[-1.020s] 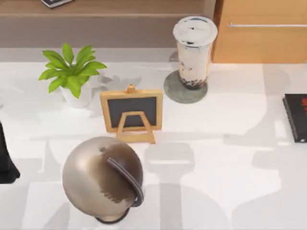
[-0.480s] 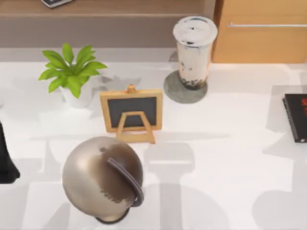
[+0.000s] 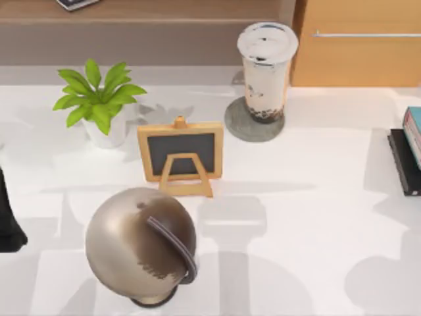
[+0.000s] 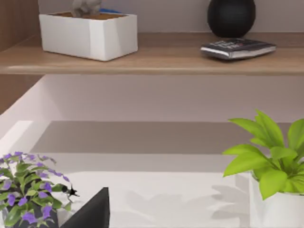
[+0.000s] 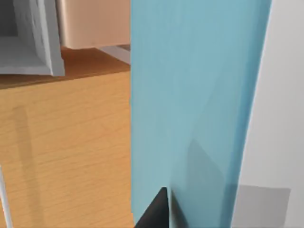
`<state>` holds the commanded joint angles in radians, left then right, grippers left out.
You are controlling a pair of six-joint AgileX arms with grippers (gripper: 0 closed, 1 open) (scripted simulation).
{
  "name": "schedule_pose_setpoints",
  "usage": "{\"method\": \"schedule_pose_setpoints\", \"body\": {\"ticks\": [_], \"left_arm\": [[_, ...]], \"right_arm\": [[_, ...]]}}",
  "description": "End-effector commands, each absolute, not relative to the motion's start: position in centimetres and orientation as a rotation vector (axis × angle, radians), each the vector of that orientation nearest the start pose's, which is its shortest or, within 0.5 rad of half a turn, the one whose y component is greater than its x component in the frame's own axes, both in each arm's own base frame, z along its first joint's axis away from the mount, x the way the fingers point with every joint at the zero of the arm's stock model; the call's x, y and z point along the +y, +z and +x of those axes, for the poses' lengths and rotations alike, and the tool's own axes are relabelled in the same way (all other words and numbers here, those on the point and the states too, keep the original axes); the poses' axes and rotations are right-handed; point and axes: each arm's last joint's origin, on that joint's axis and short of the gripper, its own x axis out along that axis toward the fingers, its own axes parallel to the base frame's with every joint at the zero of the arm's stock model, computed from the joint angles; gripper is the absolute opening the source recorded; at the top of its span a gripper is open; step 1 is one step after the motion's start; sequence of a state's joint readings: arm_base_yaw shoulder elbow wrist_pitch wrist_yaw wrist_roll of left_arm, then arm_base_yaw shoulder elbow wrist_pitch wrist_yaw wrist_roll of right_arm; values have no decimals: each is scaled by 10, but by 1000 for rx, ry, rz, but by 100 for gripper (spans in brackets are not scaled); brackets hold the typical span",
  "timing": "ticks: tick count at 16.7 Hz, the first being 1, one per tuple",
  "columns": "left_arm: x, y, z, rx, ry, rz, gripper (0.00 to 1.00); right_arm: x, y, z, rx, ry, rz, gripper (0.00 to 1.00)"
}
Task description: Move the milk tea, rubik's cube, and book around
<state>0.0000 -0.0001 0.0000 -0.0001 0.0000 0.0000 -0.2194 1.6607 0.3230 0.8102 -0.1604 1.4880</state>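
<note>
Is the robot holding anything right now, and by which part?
Yes, it seems: the right gripper grips the blue book at its cover's edge, at the top view's right. The left arm sits parked at the left.

A leafy green plant in a white pot (image 3: 99, 105) is set at the back left of the white worktop (image 3: 296, 197). Just to its right a small wooden-framed chalkboard on an easel (image 3: 180, 156) is stood, and in front of that a bronze-coloured globe on a dark stand (image 3: 141, 245). A round grey coaster (image 3: 240, 128) is placed beside a wooden cabinet (image 3: 358, 46). A purple-flowered plant (image 4: 26, 190) is seen below a wooden shelf (image 4: 142, 59)
</note>
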Motion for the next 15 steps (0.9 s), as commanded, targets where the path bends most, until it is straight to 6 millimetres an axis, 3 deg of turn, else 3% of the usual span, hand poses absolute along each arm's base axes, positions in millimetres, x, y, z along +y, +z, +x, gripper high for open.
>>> {"method": "schedule_pose_setpoints", "body": {"ticks": [10, 15], "left_arm": [[-1, 160, 106, 0, 0, 0, 100], [-1, 160, 106, 0, 0, 0, 100]], "right_arm": [[-49, 86, 249, 391, -427, 1539, 0], [-49, 86, 249, 391, -427, 1539, 38]]}}
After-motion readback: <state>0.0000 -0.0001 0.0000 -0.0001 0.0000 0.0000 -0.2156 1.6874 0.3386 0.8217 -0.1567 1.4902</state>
